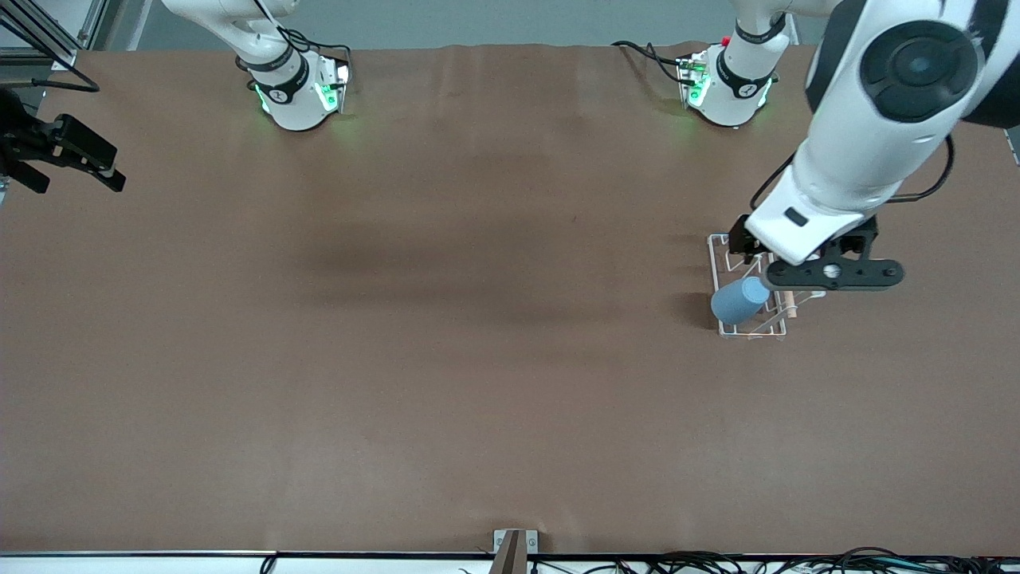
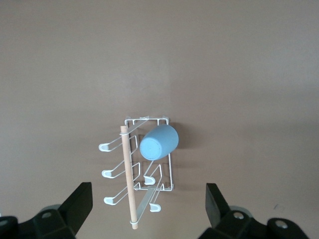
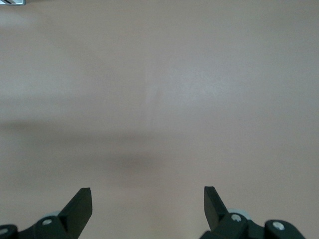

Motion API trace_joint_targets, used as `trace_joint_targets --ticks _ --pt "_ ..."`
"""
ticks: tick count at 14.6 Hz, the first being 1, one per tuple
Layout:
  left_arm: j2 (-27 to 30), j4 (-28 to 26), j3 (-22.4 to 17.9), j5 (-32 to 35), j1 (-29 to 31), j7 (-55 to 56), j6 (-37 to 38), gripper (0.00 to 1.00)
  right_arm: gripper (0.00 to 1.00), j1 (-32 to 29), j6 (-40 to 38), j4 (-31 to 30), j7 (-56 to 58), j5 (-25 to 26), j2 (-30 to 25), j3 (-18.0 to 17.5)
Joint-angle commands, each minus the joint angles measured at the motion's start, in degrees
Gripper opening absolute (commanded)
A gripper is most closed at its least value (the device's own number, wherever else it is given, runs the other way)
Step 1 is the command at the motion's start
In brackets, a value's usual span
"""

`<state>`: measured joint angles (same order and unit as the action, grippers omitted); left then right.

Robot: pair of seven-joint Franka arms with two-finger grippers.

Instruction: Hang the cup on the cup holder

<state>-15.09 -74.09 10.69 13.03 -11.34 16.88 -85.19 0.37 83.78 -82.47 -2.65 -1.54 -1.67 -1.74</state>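
Observation:
The light-blue cup [image 1: 739, 300] sits tilted over a prong of the white wire cup holder [image 1: 751, 334], at the rack's end nearer the front camera, on the side toward the right arm's end. In the left wrist view the cup [image 2: 158, 142] hangs beside the holder's wooden rod [image 2: 127, 169], closed bottom up. My left gripper [image 1: 799, 275] is over the rack, open and empty, with its fingertips [image 2: 79, 201] wide apart and clear of the cup. My right gripper [image 1: 80, 163] waits open and empty at the right arm's end of the table; its wrist view [image 3: 148, 199] shows only bare table.
The rack stands on the brown table toward the left arm's end. A small metal bracket [image 1: 515, 545] and cables [image 1: 797, 562] lie along the table's edge nearest the front camera. Both arm bases [image 1: 299, 96] stand at the edge farthest from it.

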Motion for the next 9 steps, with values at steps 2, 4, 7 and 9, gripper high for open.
trace_joint_targets --ticks 2,4,7,9 --pt "3.40 -0.36 0.03 -5.55 4.12 -0.45 0.03 1.00 0.99 -0.54 0.33 -1.12 0.71 0.31 -0.80 -0.29" --pt "4.98 -0.71 0.03 -7.75 6.06 -1.32 0.46 1.00 0.99 -0.54 0.24 -1.20 0.63 0.31 -0.88 -0.29" --pt "7.61 -2.45 -0.23 -9.50 8.35 -3.70 0.55 1.00 0.99 -0.54 0.33 -1.12 0.71 0.31 -0.79 -0.29" --pt "11.12 -6.05 -1.02 -11.09 9.32 -4.48 0.64 1.00 0.99 -0.54 0.24 -1.20 0.63 0.31 -0.79 -0.29"
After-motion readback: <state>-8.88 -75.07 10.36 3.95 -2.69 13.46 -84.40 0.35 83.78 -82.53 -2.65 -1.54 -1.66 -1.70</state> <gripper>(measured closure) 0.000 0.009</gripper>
